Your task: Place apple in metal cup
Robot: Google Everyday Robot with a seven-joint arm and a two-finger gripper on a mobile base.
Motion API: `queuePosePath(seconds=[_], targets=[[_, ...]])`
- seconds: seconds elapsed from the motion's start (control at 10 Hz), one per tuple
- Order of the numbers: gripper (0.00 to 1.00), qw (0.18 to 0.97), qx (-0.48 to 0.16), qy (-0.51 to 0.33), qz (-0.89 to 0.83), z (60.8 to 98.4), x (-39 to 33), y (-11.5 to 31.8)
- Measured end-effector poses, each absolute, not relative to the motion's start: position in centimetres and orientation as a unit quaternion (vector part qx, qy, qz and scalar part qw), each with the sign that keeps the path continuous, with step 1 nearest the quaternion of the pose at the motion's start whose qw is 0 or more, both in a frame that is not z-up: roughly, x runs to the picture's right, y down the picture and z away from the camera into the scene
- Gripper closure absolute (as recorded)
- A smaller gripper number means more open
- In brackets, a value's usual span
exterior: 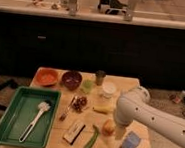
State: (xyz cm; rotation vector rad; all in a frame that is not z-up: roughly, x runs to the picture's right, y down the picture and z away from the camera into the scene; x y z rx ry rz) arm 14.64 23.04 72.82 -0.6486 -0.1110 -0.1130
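Observation:
The apple (108, 126), small and yellow-orange, lies on the wooden table (57, 145) right of centre. The metal cup (100, 77), dark grey, stands upright at the table's back edge, well behind the apple. My white arm reaches in from the right, with its bulky wrist above the table's right side. The gripper (119, 133) points down just to the right of the apple and holds nothing. The wrist largely hides its fingers.
A green tray (9, 129) with a brush (34, 119) fills the left. An orange bowl (47, 76), dark red bowl (71, 79), green cup (87, 85) and white cup (108, 89) line the back. A banana (102, 109), green vegetable (91, 138) and blue block (130, 142) surround the apple.

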Motion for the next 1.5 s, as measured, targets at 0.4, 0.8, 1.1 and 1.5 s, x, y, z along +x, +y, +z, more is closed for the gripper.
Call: queuePosePath(seconds=[0.4,0.8,1.1,1.5], targets=[[0.20,0.943,-0.318,-0.081,-0.058,74.4,12.9,23.6],[0.20,0.937,-0.331,-0.103,-0.047,77.0,12.8,24.9],[0.25,0.934,-0.337,-0.105,-0.044,77.8,13.0,25.4],[0.67,0.934,-0.333,-0.118,-0.044,77.7,13.3,25.1]])
